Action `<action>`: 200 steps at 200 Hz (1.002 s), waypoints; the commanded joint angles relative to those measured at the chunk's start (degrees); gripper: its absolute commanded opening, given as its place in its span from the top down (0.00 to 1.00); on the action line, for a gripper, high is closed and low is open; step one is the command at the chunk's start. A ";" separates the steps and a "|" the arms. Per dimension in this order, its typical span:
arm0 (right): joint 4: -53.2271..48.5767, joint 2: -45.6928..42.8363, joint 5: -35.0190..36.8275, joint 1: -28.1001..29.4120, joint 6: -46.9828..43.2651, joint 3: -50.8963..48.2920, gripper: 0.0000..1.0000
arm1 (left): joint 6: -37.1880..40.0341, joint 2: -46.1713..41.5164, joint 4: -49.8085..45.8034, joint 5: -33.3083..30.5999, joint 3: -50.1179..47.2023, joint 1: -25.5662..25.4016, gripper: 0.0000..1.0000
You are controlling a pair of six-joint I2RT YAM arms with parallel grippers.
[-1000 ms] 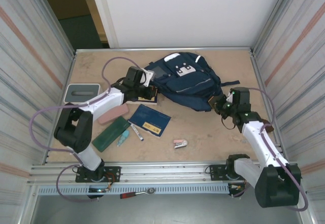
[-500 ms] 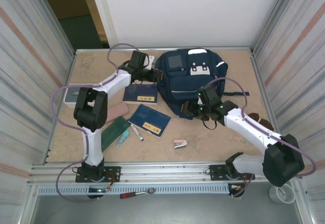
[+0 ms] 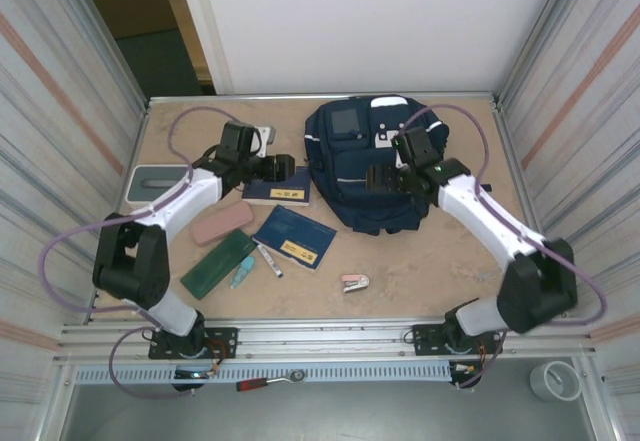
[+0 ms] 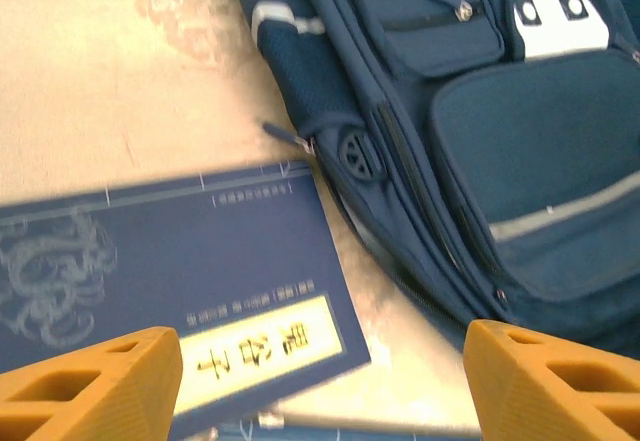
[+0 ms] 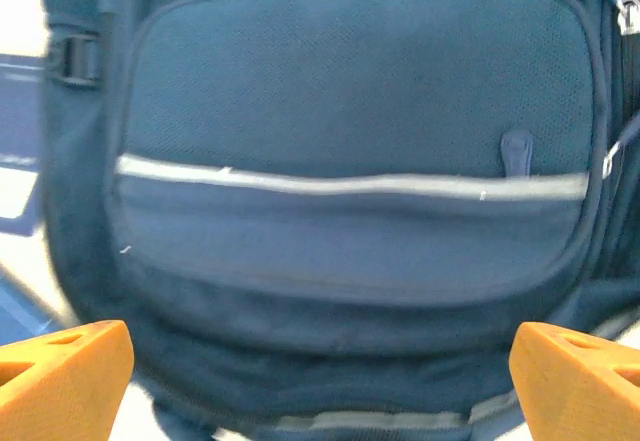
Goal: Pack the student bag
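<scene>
Both sets of jaws stand spread and empty. The navy student bag (image 5: 350,161) lies flat just ahead of the right gripper (image 5: 320,386). Its side is ahead-right of the left gripper (image 4: 320,386), above a blue booklet (image 4: 170,271). Soft fabric, likely light and saggy; pinch a zipper pull or seam.

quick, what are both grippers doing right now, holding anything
left gripper: open, holding nothing, over the blue booklet
right gripper: open, holding nothing, over the backpack

Left hand (image 3: 288,169) and right hand (image 3: 372,179) sprang open — student bag (image 3: 340,193) swung square.
</scene>
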 commanded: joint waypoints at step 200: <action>-9.64 23.19 10.99 9.03 -26.51 24.21 1.00 | -2.86 -13.52 1.44 -1.55 -14.51 -7.03 0.21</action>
